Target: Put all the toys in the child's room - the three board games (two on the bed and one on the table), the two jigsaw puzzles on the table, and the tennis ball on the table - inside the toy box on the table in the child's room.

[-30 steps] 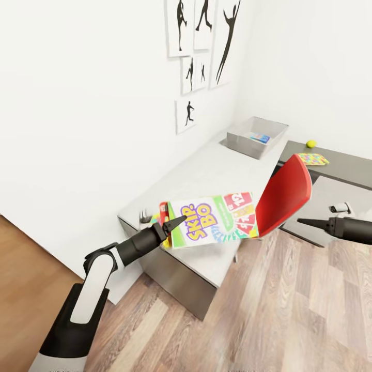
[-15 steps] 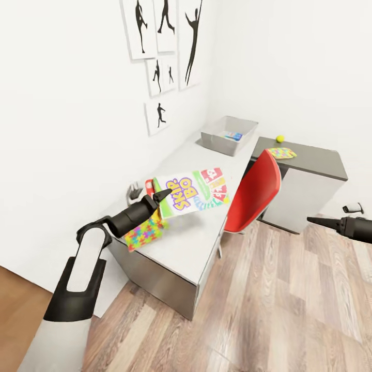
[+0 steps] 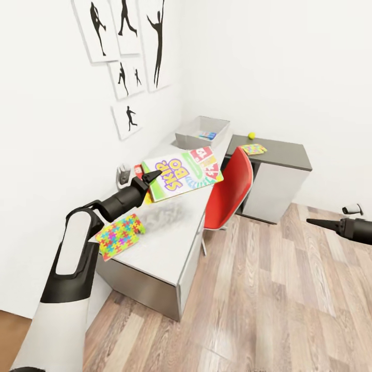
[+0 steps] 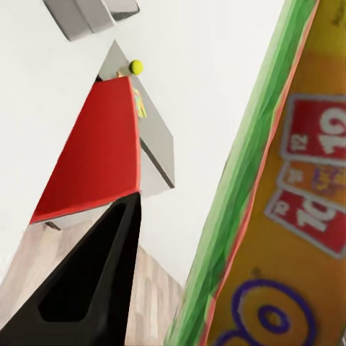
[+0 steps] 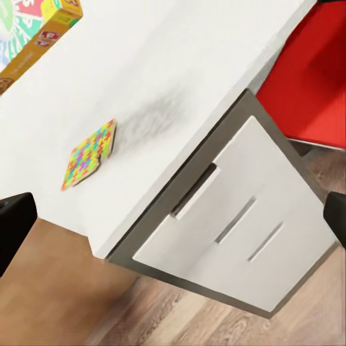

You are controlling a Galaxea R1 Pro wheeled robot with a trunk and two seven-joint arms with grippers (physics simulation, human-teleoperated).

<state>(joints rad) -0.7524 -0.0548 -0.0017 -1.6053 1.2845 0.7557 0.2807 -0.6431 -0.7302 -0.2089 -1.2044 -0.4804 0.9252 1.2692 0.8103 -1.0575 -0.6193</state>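
Your left gripper [image 3: 151, 176] is clamped on the near edge of the SKIP BO board game [image 3: 182, 173], holding it steeply tilted in the air above the light grey top of the table [image 3: 165, 232]. Your right gripper [image 3: 316, 222] hangs over the wood floor [image 3: 268, 299], well off to the right; in the right wrist view its two dark fingertips [image 5: 14, 220] sit at opposite edges of the picture, so its jaws stand spread wide with nothing between them.

Since a second ago the whole scene has slid: the camera has swung, so the desk, the red chair [image 3: 227, 191] and the wall pictures [image 3: 126, 46] sit further left. More of the dark grey wing now shows, and a jigsaw puzzle that was hidden under the game box a second ago is now in plain sight.

Count what you have: two jigsaw puzzles, one [image 3: 120, 236] on the near end of the table beside your left forearm, one [image 3: 253, 149] on the dark wing; one tennis ball [image 3: 251, 135] just behind that second puzzle; one toy box [image 3: 201, 133] at the far corner, with one blue game box [image 3: 208, 136] lying inside.

Your left arm reaches forward with the elbow bent up, forearm pointing toward the toy box. Your right forearm lies level, pointing left.
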